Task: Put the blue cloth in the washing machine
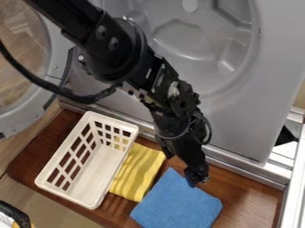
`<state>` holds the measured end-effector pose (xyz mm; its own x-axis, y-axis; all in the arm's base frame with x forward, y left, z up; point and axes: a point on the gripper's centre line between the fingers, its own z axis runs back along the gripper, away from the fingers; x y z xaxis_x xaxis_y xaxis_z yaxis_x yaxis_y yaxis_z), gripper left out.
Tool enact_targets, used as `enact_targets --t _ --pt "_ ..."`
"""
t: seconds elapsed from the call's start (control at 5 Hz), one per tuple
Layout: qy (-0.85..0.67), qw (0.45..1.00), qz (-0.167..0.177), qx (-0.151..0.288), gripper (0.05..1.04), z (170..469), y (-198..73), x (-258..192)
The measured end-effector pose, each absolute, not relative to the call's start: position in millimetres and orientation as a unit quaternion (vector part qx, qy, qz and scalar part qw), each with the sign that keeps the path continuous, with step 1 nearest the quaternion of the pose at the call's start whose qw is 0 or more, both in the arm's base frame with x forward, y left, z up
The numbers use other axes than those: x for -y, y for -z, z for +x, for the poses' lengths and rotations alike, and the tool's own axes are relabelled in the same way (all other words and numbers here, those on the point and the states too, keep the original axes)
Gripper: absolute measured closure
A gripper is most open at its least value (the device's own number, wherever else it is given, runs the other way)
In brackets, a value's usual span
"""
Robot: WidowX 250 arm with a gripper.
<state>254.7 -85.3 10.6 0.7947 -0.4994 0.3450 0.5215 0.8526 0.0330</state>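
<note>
1. Left of my pincer (pixel 191 169): porthole door (pixel 18 119), swung open; white plastic basket (pixel 98 167); yellow striped cloth (pixel 140 169).
2. Just below it: blue cloth (pixel 177 201). I judge this the grasping step; next, secure an edge, then lift.
3. Pincer: wide, narrow or gripping, I can't tell.
4. Behind it: washing machine (pixel 250 120), no lettering I can read.

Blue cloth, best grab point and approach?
I'd pinch the edge of the blue cloth that faces the washing machine, coming down from above. It lies nearly flat on the wooden surface, so there's little side to grab; that edge also has one end near the yellow cloth, so snagging it seems possible.
</note>
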Motion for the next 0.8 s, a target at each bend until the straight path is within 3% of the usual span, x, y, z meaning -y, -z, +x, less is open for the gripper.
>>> enact_targets --t 0.2,0.4,0.8 --pt "0.266 0.950 -0.030 0.161 0.085 251.8 -3.8 83.4" --pt "0.287 0.947 -0.010 0.148 0.085 244.7 13.5 90.8" --pt "0.295 0.949 -0.005 0.112 0.085 232.4 49.8 97.1"
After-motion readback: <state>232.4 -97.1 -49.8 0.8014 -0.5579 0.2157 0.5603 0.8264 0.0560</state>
